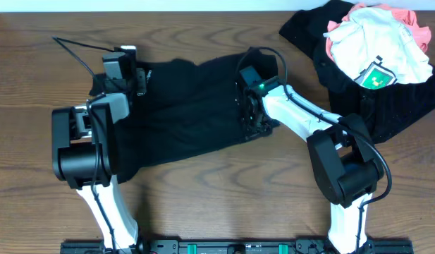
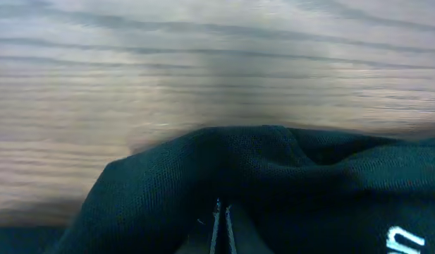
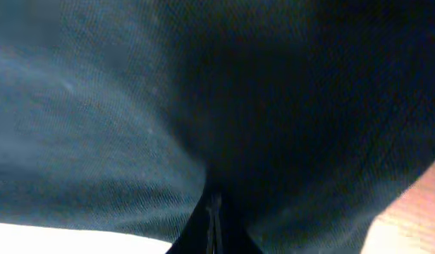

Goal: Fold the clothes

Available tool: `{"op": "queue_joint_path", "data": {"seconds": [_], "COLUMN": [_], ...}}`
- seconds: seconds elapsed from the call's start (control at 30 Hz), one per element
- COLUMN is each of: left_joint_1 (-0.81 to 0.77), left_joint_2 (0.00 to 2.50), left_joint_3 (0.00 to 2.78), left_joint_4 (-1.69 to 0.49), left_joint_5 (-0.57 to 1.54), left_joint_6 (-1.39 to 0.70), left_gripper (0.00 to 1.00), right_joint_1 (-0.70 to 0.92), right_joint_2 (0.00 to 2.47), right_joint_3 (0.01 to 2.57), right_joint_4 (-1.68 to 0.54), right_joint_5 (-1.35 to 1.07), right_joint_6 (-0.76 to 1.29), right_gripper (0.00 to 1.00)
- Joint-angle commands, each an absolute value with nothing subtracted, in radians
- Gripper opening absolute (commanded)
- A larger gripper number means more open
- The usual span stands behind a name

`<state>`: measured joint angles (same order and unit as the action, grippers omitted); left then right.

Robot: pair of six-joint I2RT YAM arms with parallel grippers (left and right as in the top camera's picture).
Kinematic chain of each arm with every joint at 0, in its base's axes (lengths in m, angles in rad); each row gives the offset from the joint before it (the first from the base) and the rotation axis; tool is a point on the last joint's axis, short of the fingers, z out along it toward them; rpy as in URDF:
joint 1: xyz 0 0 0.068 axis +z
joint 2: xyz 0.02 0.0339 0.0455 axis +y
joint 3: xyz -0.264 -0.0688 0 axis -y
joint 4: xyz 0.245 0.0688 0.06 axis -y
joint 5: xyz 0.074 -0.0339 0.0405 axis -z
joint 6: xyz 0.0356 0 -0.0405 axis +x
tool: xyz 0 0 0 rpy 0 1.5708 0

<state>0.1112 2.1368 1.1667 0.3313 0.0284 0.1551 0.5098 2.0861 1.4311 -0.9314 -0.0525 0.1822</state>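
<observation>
Item: black garment [image 1: 182, 113] lying spread on table [image 1: 203, 197], centre, slightly left of mid.
Long axis: running left-right across table; left end sitting a bit lower in overhead than the right end.
Ends: left edge reaching under left gripper [image 1: 139, 79]; right edge ending at right gripper [image 1: 247, 107].
Left grip: fingers [image 2: 216, 227] pressing together w/ only a hairline slit, pinching a raised fold of the cloth.
Right grip: fingers [image 3: 212, 220] closing tight on fabric, nipping the cloth edge.
Overhead only: showing whole outline of garment, both arms reaching in from near side, and pile of clothes [image 1: 376, 49] at far right corner, only a small gap from spread item; black, white & pink pieces, green tag [image 1: 376, 76] on top.
Left wrist only: showing weave of cloth bunching up over fingers, white lettering [image 2: 404, 240] at lower right, blurred wood grain beyond fold.
Right wrist only: cloth filling nearly all of frame, too dark & close for detail; small patch of wood showing at lower right.
</observation>
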Motion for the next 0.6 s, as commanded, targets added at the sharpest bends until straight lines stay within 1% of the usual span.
{"op": "queue_joint_path", "data": {"seconds": [0.0, 0.07, 0.27, 0.57], "left_joint_1": [0.159, 0.174, 0.208, 0.208], "left_joint_2": [2.168, 2.168, 2.168, 2.139], "left_joint_3": [1.167, 1.167, 1.167, 1.167], "left_joint_4": [0.3, 0.299, 0.301, 0.363], "left_joint_5": [-0.045, -0.073, -0.072, -0.072], "left_joint_6": [0.139, 0.118, 0.118, 0.114], "left_gripper": [0.06, 0.06, 0.06, 0.06], "right_joint_1": [0.485, 0.468, 0.423, 0.421], "right_joint_2": [2.14, 2.14, 2.14, 2.13], "right_joint_3": [1.406, 1.406, 1.406, 1.406], "right_joint_4": [-1.006, -1.042, -1.111, -1.115], "right_joint_5": [0.029, 0.03, 0.03, -0.038], "right_joint_6": [0.238, 0.267, 0.323, 0.33], "right_gripper": [0.01, 0.01, 0.01, 0.01]}}
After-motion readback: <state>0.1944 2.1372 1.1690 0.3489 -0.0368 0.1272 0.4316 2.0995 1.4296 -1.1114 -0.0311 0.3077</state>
